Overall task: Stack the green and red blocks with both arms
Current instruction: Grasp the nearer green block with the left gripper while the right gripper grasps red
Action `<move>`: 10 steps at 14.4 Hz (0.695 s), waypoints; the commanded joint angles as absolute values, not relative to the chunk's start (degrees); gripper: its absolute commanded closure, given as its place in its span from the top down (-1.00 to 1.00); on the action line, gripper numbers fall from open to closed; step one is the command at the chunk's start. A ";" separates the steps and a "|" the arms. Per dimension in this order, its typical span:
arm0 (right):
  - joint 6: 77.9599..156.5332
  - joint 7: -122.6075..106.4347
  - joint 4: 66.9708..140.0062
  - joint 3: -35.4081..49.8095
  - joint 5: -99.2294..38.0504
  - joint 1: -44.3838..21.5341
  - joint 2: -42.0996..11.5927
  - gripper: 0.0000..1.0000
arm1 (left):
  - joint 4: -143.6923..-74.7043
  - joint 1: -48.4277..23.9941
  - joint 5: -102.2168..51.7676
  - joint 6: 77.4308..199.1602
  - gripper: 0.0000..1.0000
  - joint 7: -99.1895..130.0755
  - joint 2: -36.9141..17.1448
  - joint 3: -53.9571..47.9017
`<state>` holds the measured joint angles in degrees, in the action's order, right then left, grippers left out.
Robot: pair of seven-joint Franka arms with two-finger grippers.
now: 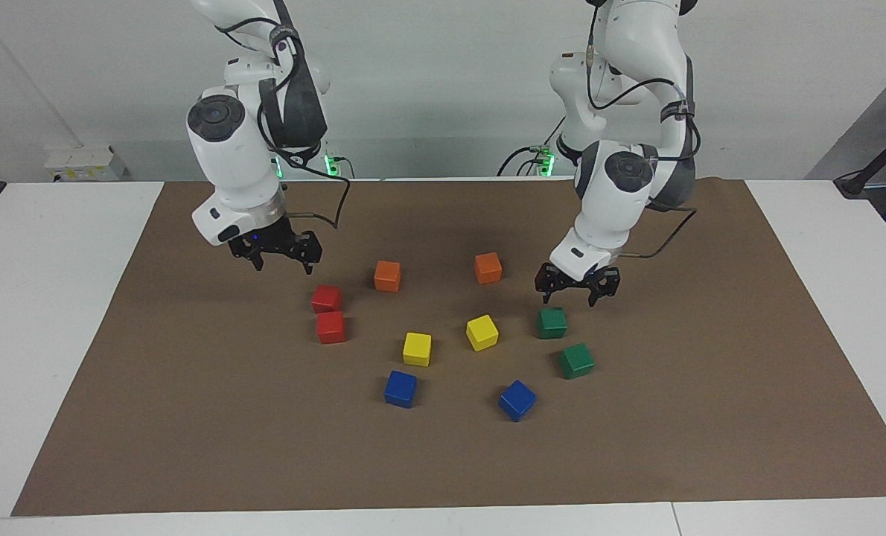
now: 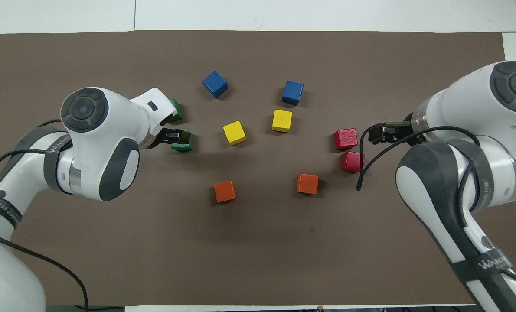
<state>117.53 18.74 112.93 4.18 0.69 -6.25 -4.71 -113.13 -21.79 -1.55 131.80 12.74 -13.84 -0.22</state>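
Note:
Two green blocks (image 1: 552,322) (image 1: 576,360) lie on the brown mat toward the left arm's end. Two red blocks (image 1: 326,298) (image 1: 331,327) lie toward the right arm's end. My left gripper (image 1: 573,296) hangs open in the air, over the edge of the green block (image 2: 183,146) that is nearer to the robots, without touching it. The left wrist partly hides the other green block (image 2: 176,111) from above. My right gripper (image 1: 285,264) is open, up over the mat beside the red blocks (image 2: 345,138) (image 2: 353,161), toward the right arm's end, and holds nothing.
Two orange cubes (image 1: 387,275) (image 1: 488,267) lie nearer to the robots than the red and green ones. Two yellow cubes (image 1: 417,348) (image 1: 482,332) sit in the middle. Two blue cubes (image 1: 400,388) (image 1: 517,400) lie farthest out. The brown mat (image 1: 190,417) covers the white table.

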 commanded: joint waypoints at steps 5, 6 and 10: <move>122.86 27.77 114.87 4.22 -0.44 -8.70 -7.12 0.99 | -114.78 -24.08 -2.02 136.75 1.00 14.41 -16.88 0.79; 124.18 27.95 115.83 4.22 -0.44 -8.70 -7.12 0.99 | -115.48 -24.17 -2.02 137.02 1.00 14.41 -16.79 0.79; 128.75 27.95 119.08 4.31 -0.44 -8.70 -7.47 0.99 | -117.24 -24.17 -2.02 139.30 0.94 14.59 -16.79 0.79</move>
